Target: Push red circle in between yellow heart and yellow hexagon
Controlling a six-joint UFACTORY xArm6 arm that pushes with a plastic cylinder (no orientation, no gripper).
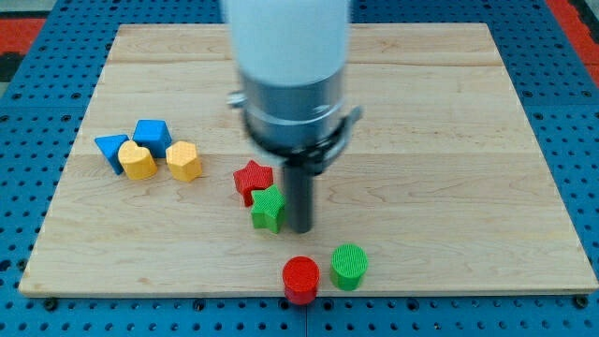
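I am holding my tip [301, 229] just right of the green star [268, 208], beyond the red circle [300, 278], which is sitting by the tabletop [449, 112] bottom edge beside the green circle [349, 265]. My end effector is a bare rod, grasping nothing. The yellow heart [138, 161] and yellow hexagon [184, 160] are lying almost touching near the left edge, so I am judging the gap tight.

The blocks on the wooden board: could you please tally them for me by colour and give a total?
Blue: 2, a triangular blue block and a blue block
Yellow: 2, yellow heart and yellow hexagon
Red: 2, red star and red circle
Green: 2, green star and green circle
Total: 8
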